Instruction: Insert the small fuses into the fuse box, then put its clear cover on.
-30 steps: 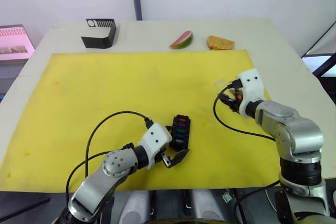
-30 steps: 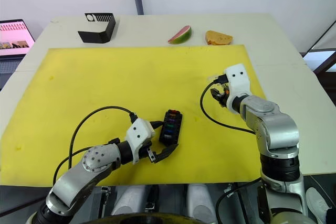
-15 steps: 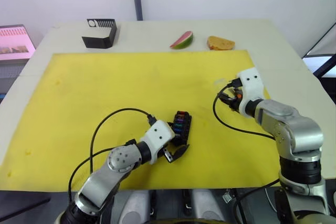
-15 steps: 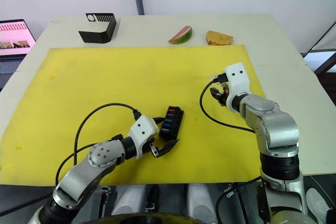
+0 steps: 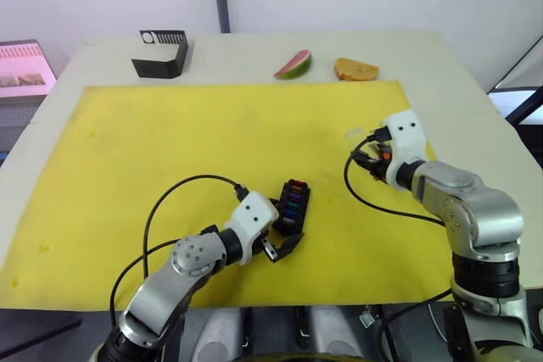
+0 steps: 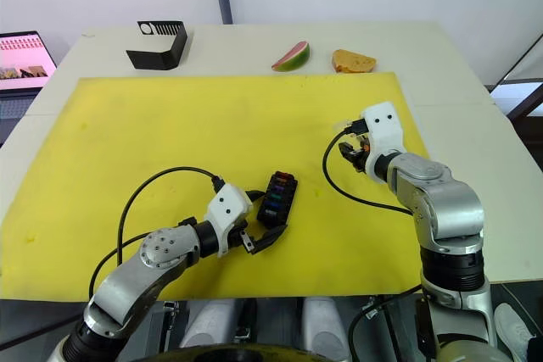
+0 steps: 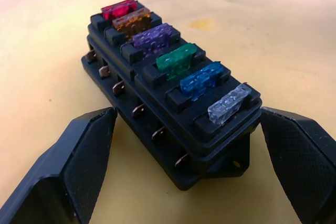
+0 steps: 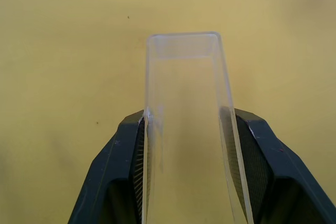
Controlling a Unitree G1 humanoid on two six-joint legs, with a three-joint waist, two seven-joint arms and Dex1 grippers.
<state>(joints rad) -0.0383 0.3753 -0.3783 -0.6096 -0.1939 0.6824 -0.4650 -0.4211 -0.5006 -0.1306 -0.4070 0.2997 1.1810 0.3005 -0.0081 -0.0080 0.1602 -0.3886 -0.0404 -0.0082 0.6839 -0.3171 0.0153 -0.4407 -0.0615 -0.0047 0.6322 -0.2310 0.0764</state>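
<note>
The fuse box (image 7: pixel 173 114) lies on the yellow mat (image 5: pixel 170 142), at about 4 o'clock of the mat's middle, well back from the front edge. All six small fuses (image 7: pixel 177 60) sit in a single row of its slots: red, amber, violet, green, blue and a whitish one at the near end. The left pincer (image 7: pixel 184 145) stands wide open, its two black fingers (image 7: pixel 79 156) either side of the box's near end and holding nothing; whether they touch the box I cannot tell. The right pincer (image 8: pixel 189 153) is closed on the clear cover (image 8: pixel 186 119), gripping its two long sides, the cover's far end sticking out beyond the fingertips. In the head view that pincer (image 5: pixel 371 158) is at about 3 o'clock of the mat, well apart from the fuse box. At the counter's (image 5: pixel 475 99) far edge lie a black holder (image 5: pixel 159 54), a watermelon slice (image 5: pixel 293 64) and a piece of bread (image 5: pixel 355 69).
</note>
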